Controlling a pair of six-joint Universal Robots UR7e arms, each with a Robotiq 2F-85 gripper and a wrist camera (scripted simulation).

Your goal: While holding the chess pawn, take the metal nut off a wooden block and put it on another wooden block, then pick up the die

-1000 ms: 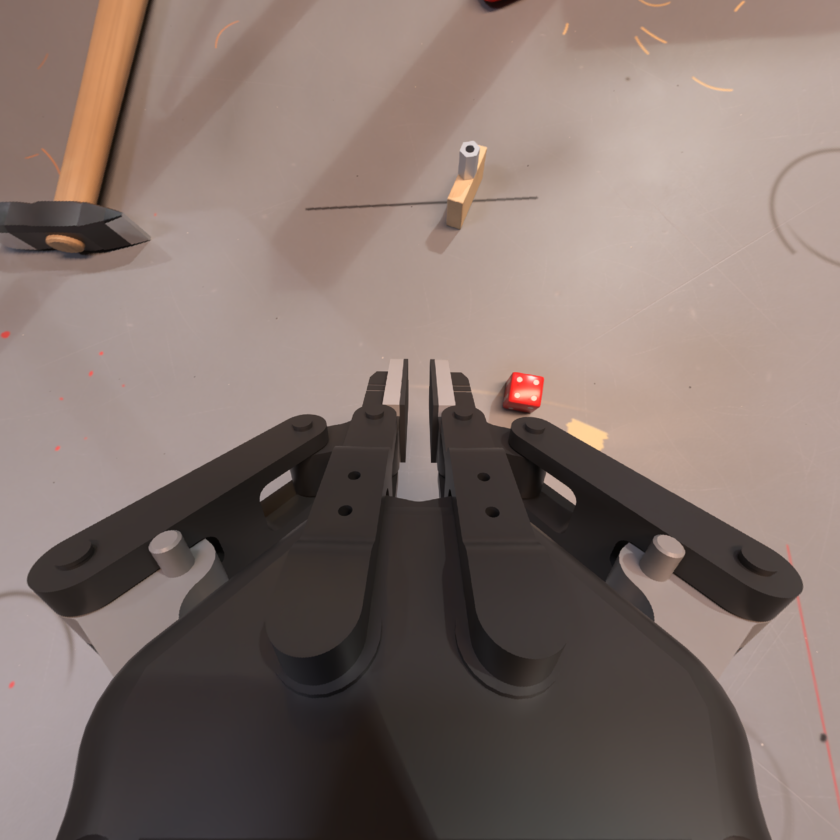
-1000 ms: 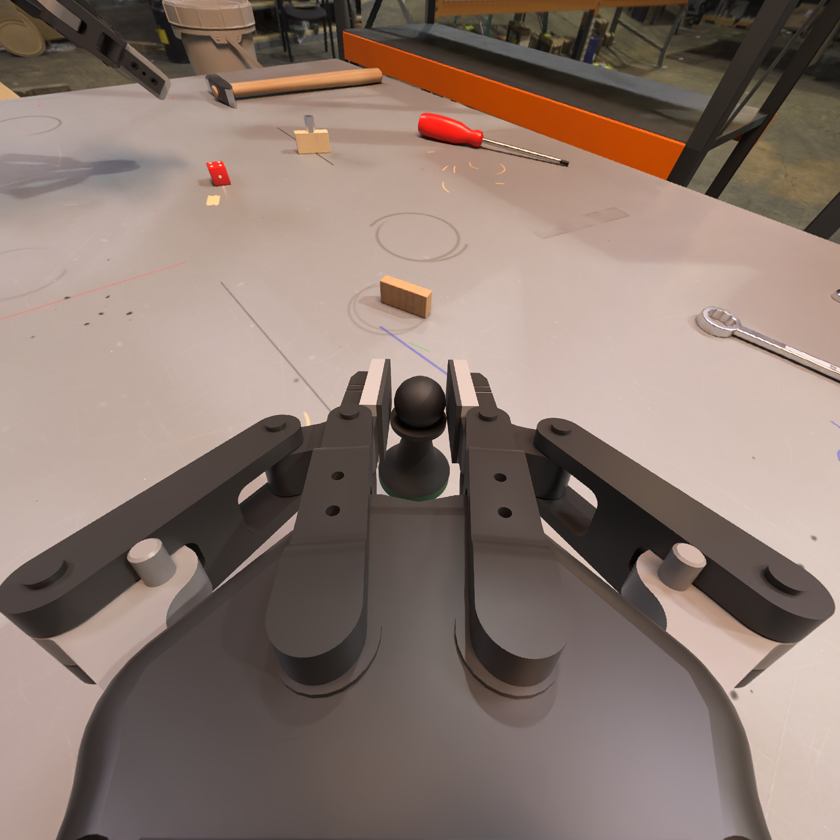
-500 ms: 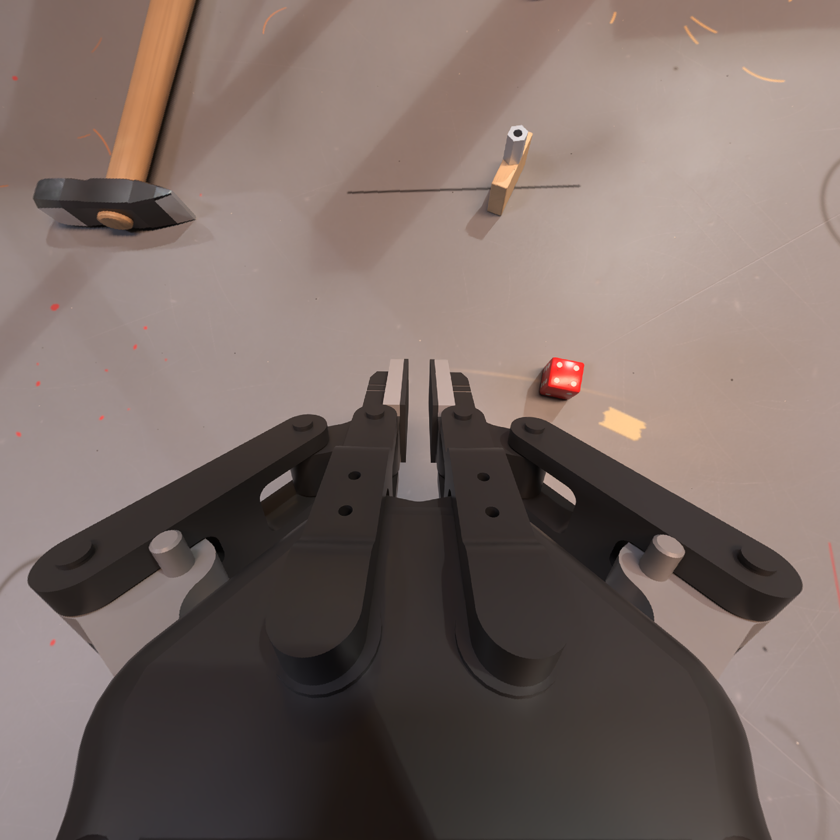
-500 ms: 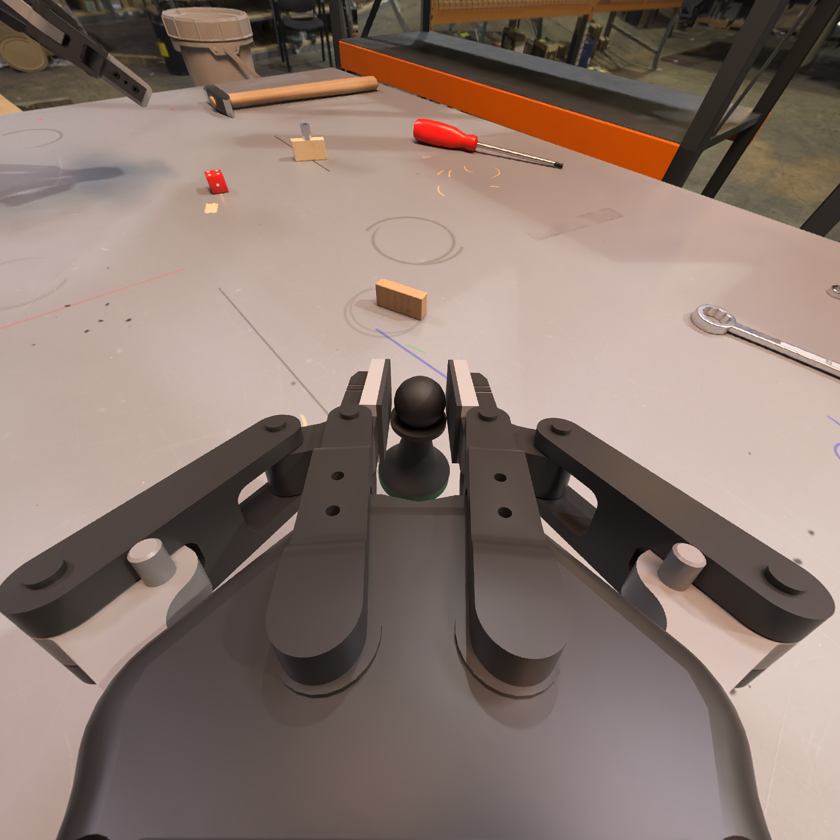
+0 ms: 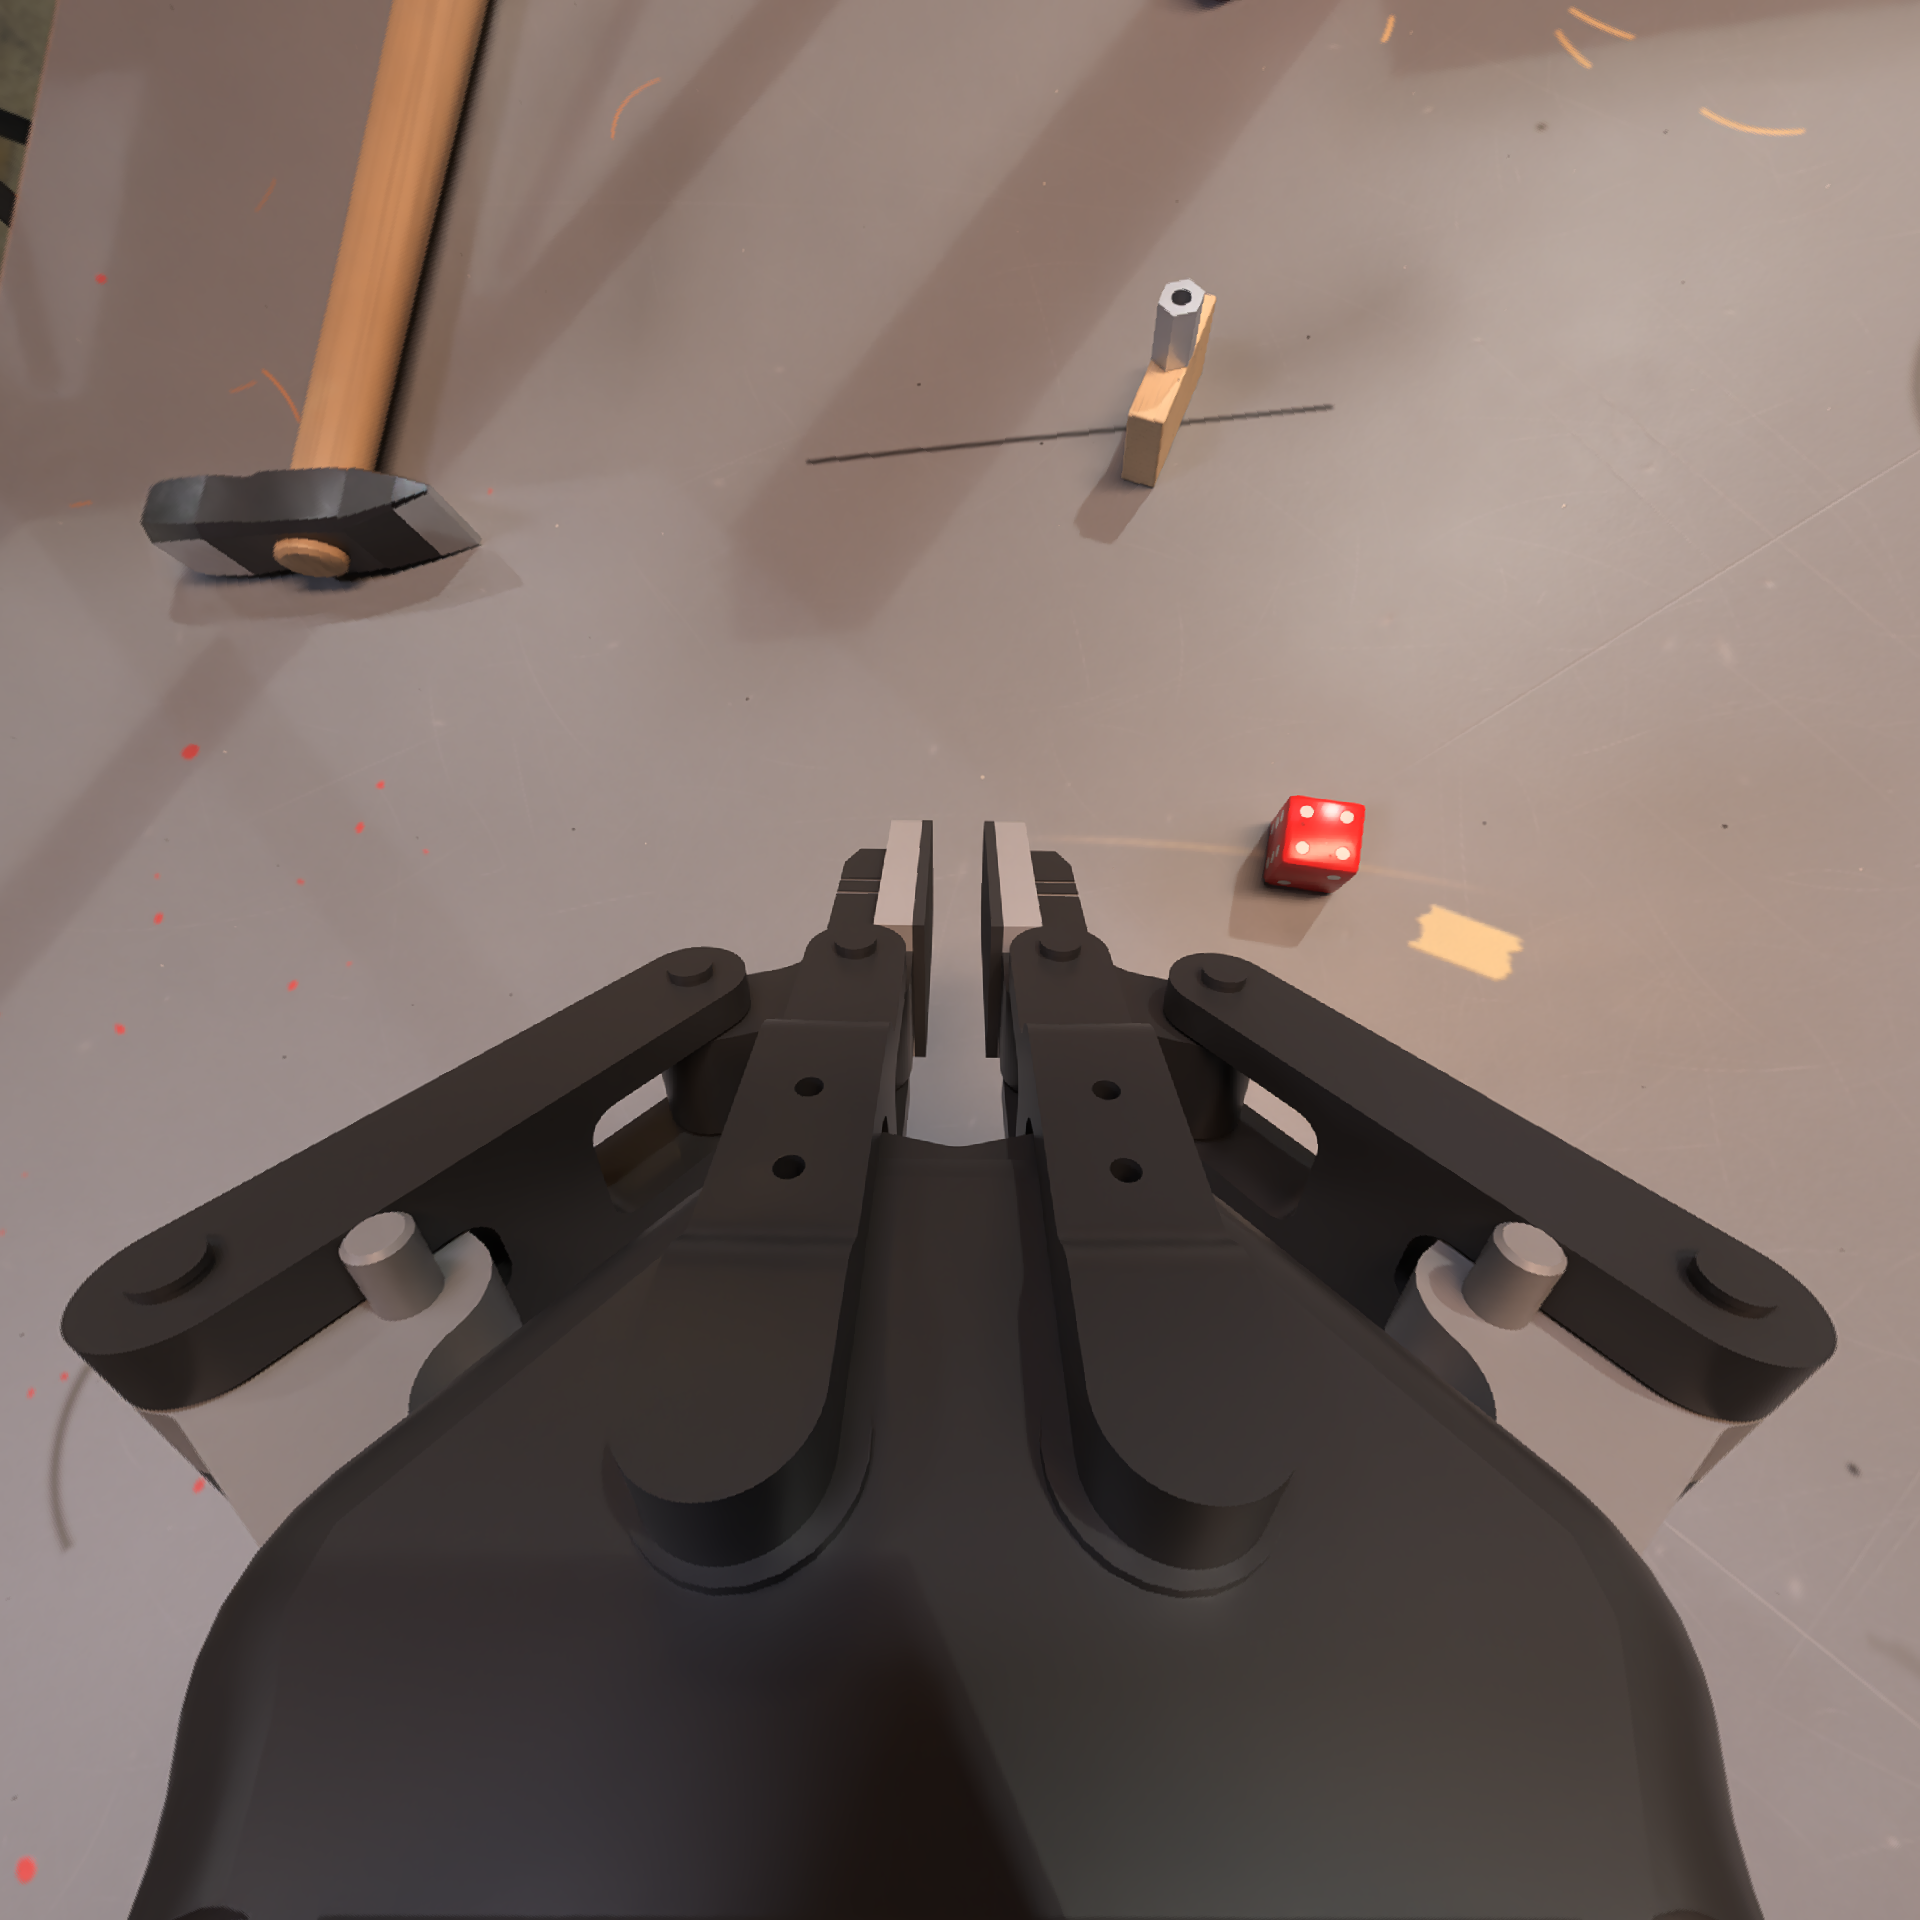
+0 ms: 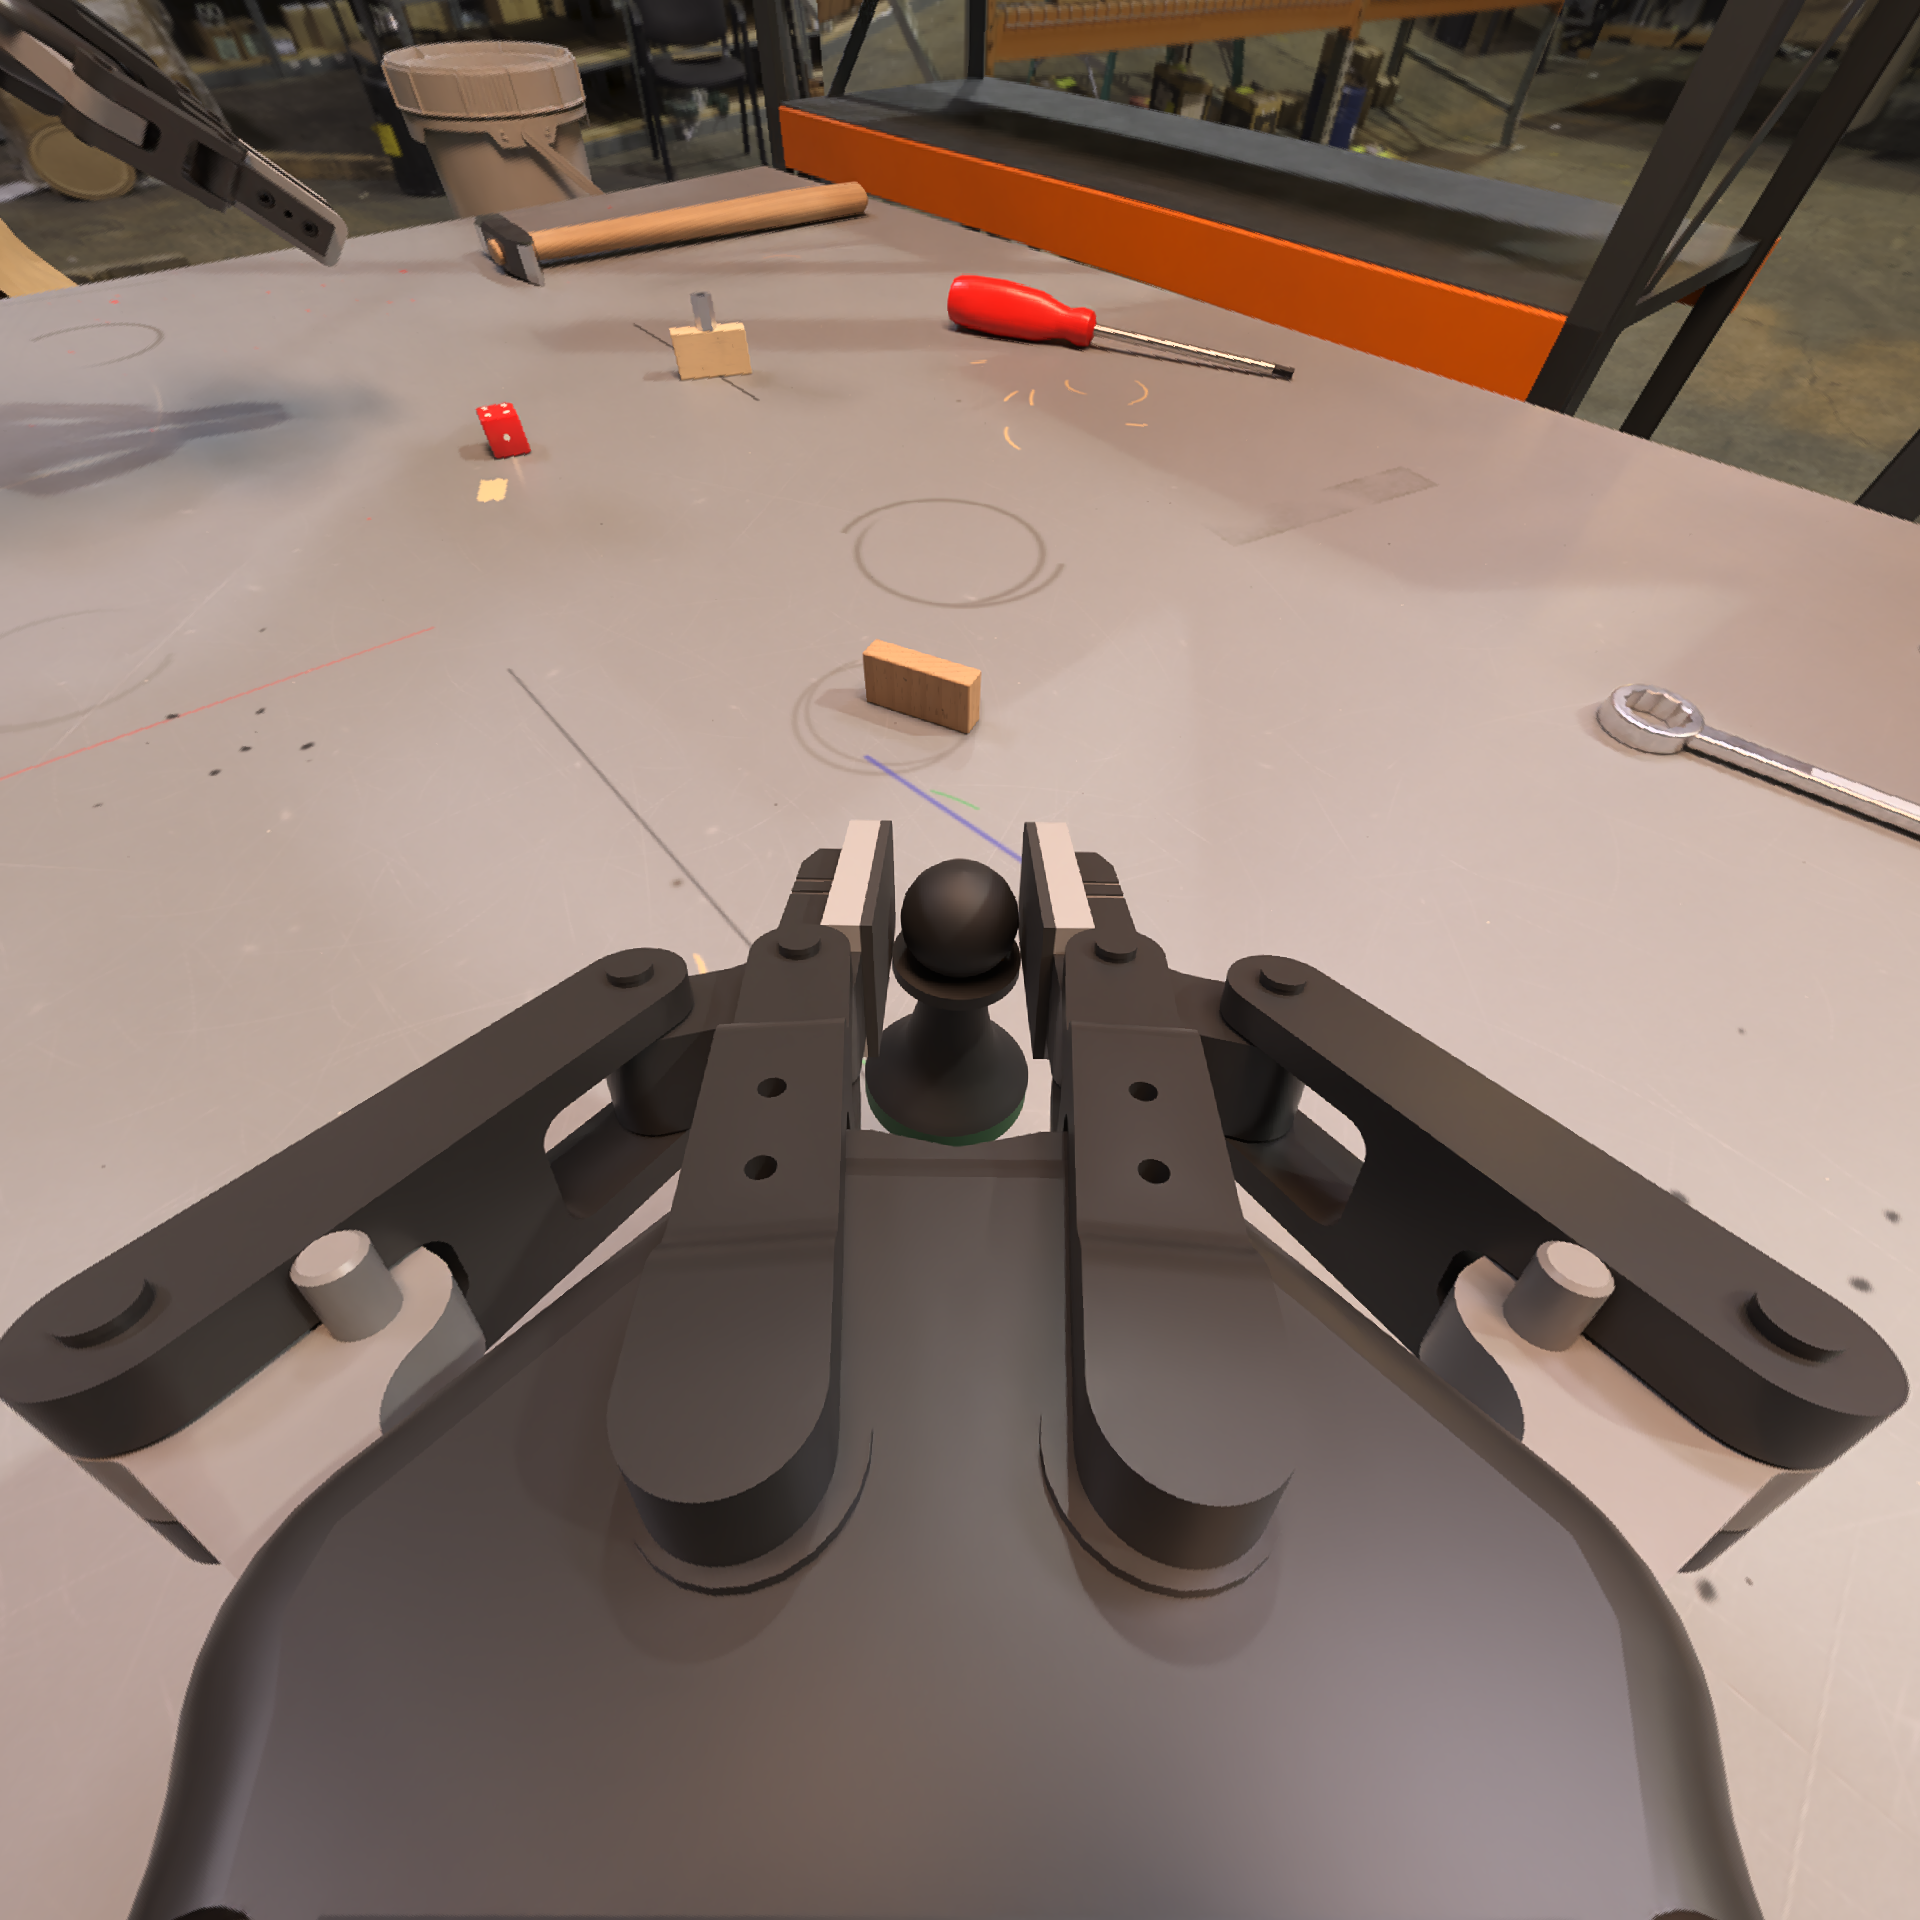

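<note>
My right gripper (image 6: 956, 862) is shut on a black chess pawn (image 6: 956, 925) and holds it above the grey table. A wooden block (image 6: 922, 686) stands on its long narrow edge just ahead of it. A second wooden block (image 5: 1164, 416) stands farther off with the metal nut (image 5: 1177, 324) upright on it; both also show in the right wrist view, the block (image 6: 711, 348) and the nut (image 6: 703, 310). My left gripper (image 5: 958, 862) is shut and empty, above the table. The red die (image 5: 1314, 844) lies to its right and also shows in the right wrist view (image 6: 503, 428).
A hammer (image 5: 312, 520) lies at the far left. A red screwdriver (image 6: 1023, 310) and a wrench (image 6: 1662, 722) lie on the table (image 6: 1351, 935). A bucket (image 6: 488, 114) and an orange shelf (image 6: 1143, 229) stand beyond the table edge. The left gripper (image 6: 301, 223) shows at the top left.
My left gripper has shifted to the left, so the nut, its block and the die sit farther right in its view. The right gripper stays still with the pawn.
</note>
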